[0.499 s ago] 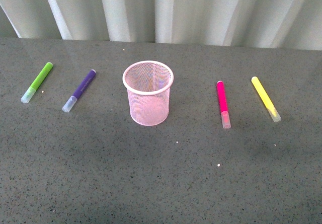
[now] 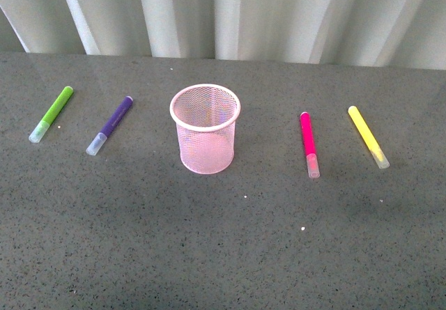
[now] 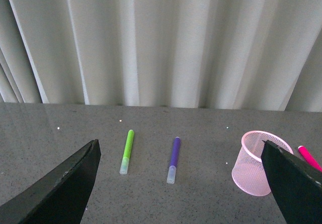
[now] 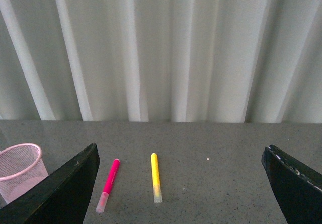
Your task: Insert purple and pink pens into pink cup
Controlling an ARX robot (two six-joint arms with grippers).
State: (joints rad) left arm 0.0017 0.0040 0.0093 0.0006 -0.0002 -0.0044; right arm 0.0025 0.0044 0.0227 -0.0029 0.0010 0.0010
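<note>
Left hand (image 3: 178, 142) and right hand (image 4: 181, 147) spread wide; green marker (image 2: 51, 114) flanks purple pen (image 2: 110, 125), yellow marker (image 2: 368, 136) pink pen (image 2: 308, 144).

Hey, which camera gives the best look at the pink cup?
The front view: the pink cup stands whole and unblocked, rim and mesh clear. The left wrist view shows it with one side behind a left-gripper finger. The right wrist view catches only part, cut by the frame edge and a right-gripper finger.

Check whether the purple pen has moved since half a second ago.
No. The purple pen lies at the same slant, with the same gap to the cup on one side and the green pen on the other.
</note>
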